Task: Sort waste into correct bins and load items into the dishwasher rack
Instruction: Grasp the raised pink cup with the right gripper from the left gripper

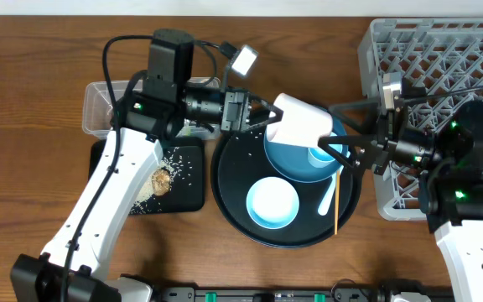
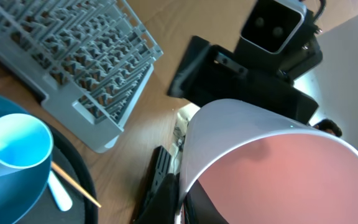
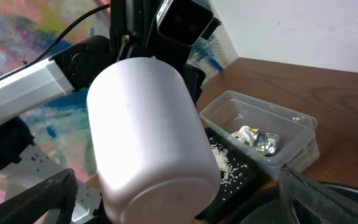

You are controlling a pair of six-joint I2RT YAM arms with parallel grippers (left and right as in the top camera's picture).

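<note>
My left gripper (image 1: 262, 117) is shut on the rim of the pinkish-white cup (image 1: 302, 122), holding it on its side above the dark blue plate (image 1: 296, 164). In the left wrist view one finger (image 2: 166, 193) presses the cup's wall (image 2: 229, 137). My right gripper (image 1: 332, 130) is open, its fingers (image 3: 39, 196) flanking the cup's base (image 3: 148, 137) without touching it. The light blue cup (image 1: 319, 157), light blue bowl (image 1: 272, 203), pale spoon (image 1: 329, 195) and chopstick (image 1: 338, 205) lie on the round black tray (image 1: 229, 197). The grey dishwasher rack (image 1: 443, 75) stands at the right.
A clear tub (image 1: 103, 105) at the back left holds crumpled wrappers (image 3: 257, 138). In front of it a shallow black tray (image 1: 187, 189) carries loose rice (image 3: 225, 165) and a brown lump (image 1: 161, 179). The right arm's white link hangs over the rack's front edge.
</note>
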